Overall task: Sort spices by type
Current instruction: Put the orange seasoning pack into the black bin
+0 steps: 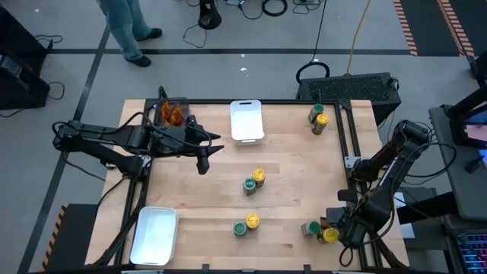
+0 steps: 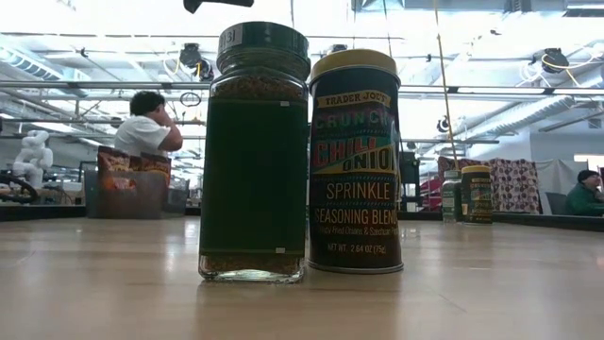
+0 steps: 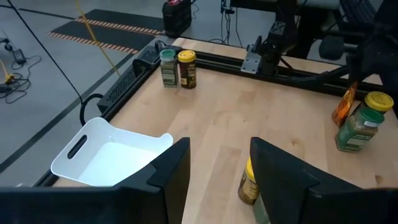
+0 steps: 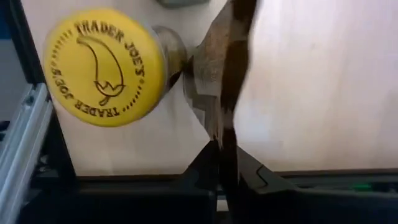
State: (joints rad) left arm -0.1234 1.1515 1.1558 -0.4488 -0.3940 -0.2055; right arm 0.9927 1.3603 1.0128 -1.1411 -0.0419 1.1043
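Four green-lidded jars (image 1: 249, 186) and four yellow-lidded jars (image 1: 259, 176) upright in pairs across the bench (image 1: 289, 164), long axes vertical, two white trays (image 1: 246, 120), right tool (image 1: 335, 228) clamped on a thin brown packet (image 4: 217, 74) at the near-right pair, left tool (image 1: 202, 158) half-open, empty, above the bench's left-centre

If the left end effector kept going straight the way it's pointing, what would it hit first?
Most likely the yellow-lidded spice jar at mid-table. It shows just ahead of the left end effector, between its open fingers. Depth is hard to judge.
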